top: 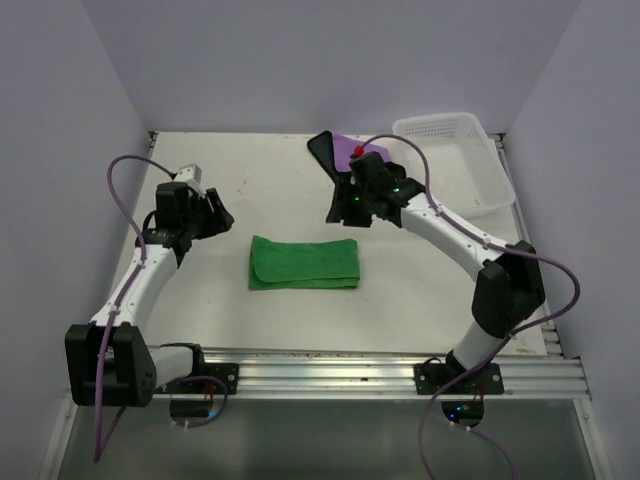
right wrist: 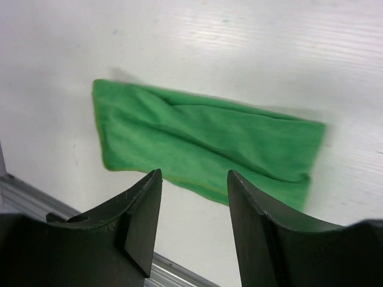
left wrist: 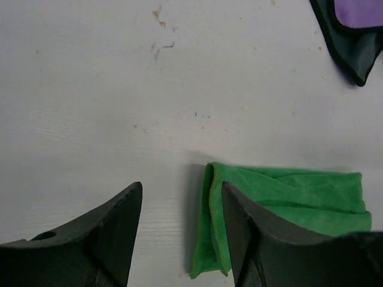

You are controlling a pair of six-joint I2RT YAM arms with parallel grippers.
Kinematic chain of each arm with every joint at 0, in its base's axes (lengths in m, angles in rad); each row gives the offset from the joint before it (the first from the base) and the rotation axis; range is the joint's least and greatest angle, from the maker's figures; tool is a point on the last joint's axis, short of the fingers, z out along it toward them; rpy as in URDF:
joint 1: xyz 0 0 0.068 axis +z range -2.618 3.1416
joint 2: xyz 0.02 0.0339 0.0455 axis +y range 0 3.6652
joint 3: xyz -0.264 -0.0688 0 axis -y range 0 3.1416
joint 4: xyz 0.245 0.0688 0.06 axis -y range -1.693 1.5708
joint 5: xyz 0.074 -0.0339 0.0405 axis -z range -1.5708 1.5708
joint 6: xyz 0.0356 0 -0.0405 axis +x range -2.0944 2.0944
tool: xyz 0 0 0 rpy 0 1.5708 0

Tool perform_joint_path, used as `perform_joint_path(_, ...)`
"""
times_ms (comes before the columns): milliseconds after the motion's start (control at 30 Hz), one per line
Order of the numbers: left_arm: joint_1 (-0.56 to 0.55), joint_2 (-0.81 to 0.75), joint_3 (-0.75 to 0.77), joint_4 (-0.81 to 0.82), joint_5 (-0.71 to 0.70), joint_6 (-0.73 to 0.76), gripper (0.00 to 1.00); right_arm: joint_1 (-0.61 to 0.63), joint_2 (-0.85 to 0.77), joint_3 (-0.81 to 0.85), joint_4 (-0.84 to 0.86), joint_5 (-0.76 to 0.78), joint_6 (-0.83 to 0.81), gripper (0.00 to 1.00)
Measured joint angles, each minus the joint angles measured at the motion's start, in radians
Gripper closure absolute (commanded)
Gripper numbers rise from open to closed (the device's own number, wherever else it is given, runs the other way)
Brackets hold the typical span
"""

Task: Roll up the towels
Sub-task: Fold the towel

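Observation:
A bright green towel (top: 304,262) lies folded into a flat strip in the middle of the table. The purple towel (top: 347,147), black backed, lies crumpled at the back, partly hidden under my right wrist. My left gripper (top: 222,218) hangs open to the left of the green towel. In the left wrist view its jaws (left wrist: 181,190) stand apart over bare table, with the towel's left end (left wrist: 287,197) beside the right finger. My right gripper (top: 342,212) is open above the table behind the green towel (right wrist: 203,137), with nothing between its fingers (right wrist: 194,176).
A white lattice basket (top: 455,160) stands at the back right corner, beside the purple towel (left wrist: 359,12). A metal rail (top: 330,370) runs along the near table edge. Purple-grey walls close in the left, right and back.

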Motion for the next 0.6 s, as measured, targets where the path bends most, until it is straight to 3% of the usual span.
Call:
perform_joint_path(167, 0.0, 0.079, -0.006, 0.022, 0.108, 0.013, 0.39, -0.138, -0.099, -0.214, 0.042, -0.017, -0.026, 0.53)
perform_joint_path(333, -0.041, 0.122, 0.012, 0.027, 0.169, 0.02, 0.41, -0.126, -0.132, -0.378, 0.065, -0.046, -0.063, 0.69)
perform_joint_path(433, -0.141, 0.174, 0.116, 0.019, 0.166, 0.024, 0.54, -0.117, -0.192, -0.453, 0.077, -0.058, -0.07, 0.73)
perform_joint_path(500, -0.203, 0.233, 0.216, 0.027, 0.167, 0.022, 0.7, -0.117, -0.232, -0.483, 0.09, -0.066, -0.07, 0.74)
perform_joint_path(600, -0.297, 0.346, 0.375, 0.055, 0.163, 0.027, 0.81, -0.117, -0.266, -0.509, 0.113, -0.075, -0.069, 0.74)
